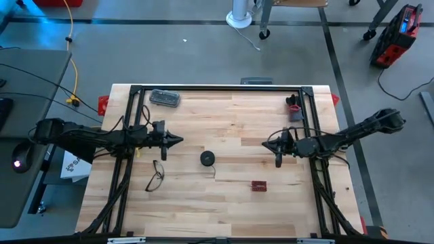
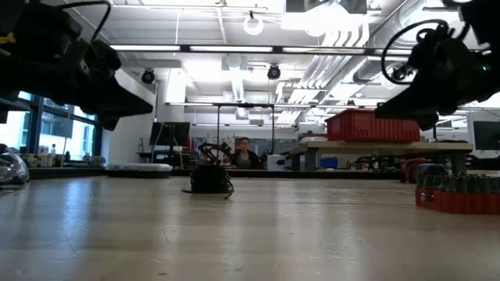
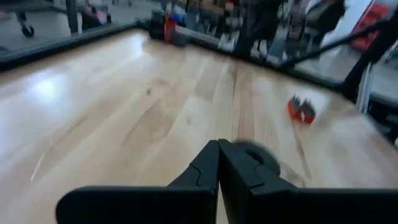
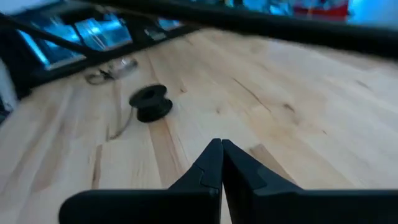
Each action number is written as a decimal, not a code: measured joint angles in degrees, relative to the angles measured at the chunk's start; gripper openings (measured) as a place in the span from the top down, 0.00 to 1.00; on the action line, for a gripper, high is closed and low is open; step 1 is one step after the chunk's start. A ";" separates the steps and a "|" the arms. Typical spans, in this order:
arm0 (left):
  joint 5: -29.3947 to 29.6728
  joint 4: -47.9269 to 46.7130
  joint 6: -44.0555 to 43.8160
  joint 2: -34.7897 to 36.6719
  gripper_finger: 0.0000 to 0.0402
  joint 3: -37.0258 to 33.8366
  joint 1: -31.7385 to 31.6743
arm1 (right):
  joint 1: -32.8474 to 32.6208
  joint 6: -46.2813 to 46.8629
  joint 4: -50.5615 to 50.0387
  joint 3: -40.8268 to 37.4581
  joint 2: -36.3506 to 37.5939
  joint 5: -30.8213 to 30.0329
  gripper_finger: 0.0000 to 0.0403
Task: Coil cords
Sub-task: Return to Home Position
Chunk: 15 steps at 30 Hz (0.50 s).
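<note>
Reel (image 1: 207, 158) lies between left claw (image 1: 178, 140) and right claw (image 1: 265, 144), both closed, empty.

Left arm (image 1: 88, 135) and right arm (image 1: 352, 132) both reach in from their own sides, pretty much mirrored. Left end effector (image 1: 178, 140) points at the right one, fingers (image 3: 205, 167) pinched tight together. Right end effector (image 1: 266, 143) points straight back, fingers (image 4: 208, 165) closed too. Both hang in the air, well apart.

Pale wooden table (image 1: 224, 203) with slight sheen, matt black reel (image 1: 207, 158)
</note>
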State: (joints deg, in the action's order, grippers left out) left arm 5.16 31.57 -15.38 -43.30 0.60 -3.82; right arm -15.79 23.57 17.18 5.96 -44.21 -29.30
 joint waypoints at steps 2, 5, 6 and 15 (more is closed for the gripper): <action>-0.19 -1.98 0.51 -0.12 1.00 0.00 0.27 | 0.04 -1.96 6.04 -2.89 0.00 0.46 1.00; -0.18 -5.61 1.44 -0.79 1.00 0.00 0.78 | 0.17 -4.38 7.91 -5.44 0.02 0.63 1.00; -0.20 -6.35 1.88 -1.03 1.00 0.00 0.87 | 0.39 -4.78 6.48 -5.40 0.05 0.68 1.00; -0.25 -16.53 -2.31 -1.83 1.00 0.02 0.85 | 2.73 -21.85 -5.04 -5.42 -0.01 -2.60 1.00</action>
State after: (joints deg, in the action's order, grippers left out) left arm 4.91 15.04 -17.69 -45.12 0.62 -2.97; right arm -13.06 1.72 12.13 0.54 -44.21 -31.90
